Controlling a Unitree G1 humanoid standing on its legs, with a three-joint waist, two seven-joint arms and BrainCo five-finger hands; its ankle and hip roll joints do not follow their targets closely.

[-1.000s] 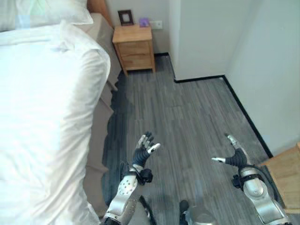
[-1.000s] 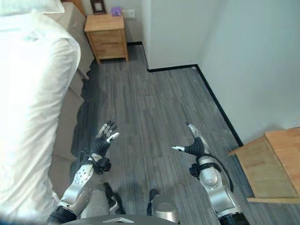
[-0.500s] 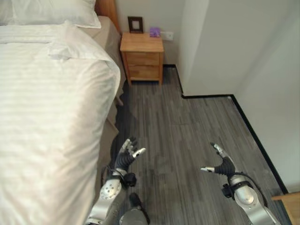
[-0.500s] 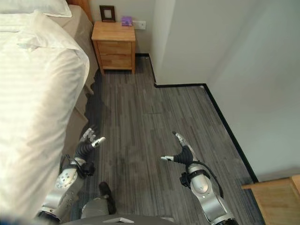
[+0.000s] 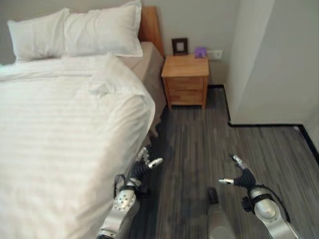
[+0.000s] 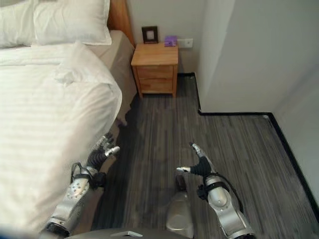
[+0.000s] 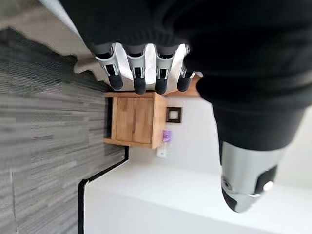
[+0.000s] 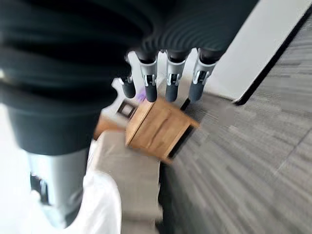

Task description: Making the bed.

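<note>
We hold left hand (image 5: 145,163) spread, empty, beside duvet (image 5: 75,144) edge; right hand (image 5: 242,178) spread, empty, over floor (image 5: 199,149).

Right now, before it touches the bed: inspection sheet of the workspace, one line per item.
Surface: grey plank floor, bare beside the bed.
Job's things: bed with white striped duvet spread over it, one fold bunched near its top corner; two white pillows at the wooden headboard; beige base exposed on the side.
Clutter: nothing seen.
Robot hands: left robot hand open, by the bed's side, holding nothing; right robot hand open over the floor, holding nothing.
Cables: a black cable at each robot wrist.
Surroundings: wooden nightstand with a dark picture frame and a small purple item; wall socket; white walls with black skirting.
</note>
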